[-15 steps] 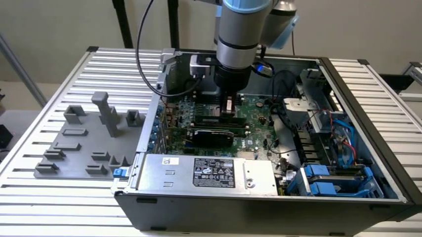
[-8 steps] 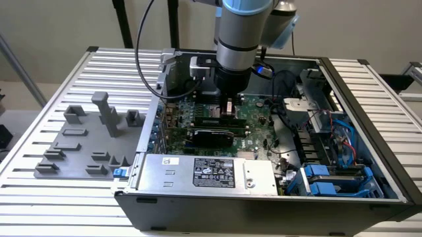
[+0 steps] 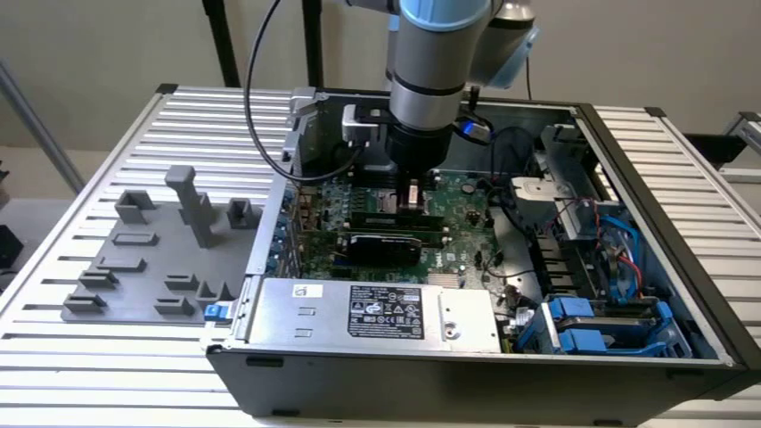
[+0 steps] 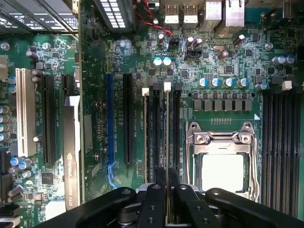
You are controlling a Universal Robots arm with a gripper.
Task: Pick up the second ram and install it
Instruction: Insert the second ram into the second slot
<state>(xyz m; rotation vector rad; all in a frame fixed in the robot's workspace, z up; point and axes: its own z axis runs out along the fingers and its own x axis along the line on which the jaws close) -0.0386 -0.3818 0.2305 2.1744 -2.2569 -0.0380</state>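
**While the arm reaches into the open computer case**

As the end effector (image 4: pixel 167 190) grips the second ram (image 4: pixel 167 133) edge-on between its closed fingers, the stick stands in a slot on the motherboard (image 4: pixel 95 118), just beside the silver processor (image 4: pixel 222 171). Grey fixture blocks (image 3: pixel 155 259) sit apart on the slatted surface (image 3: pixel 71 357).
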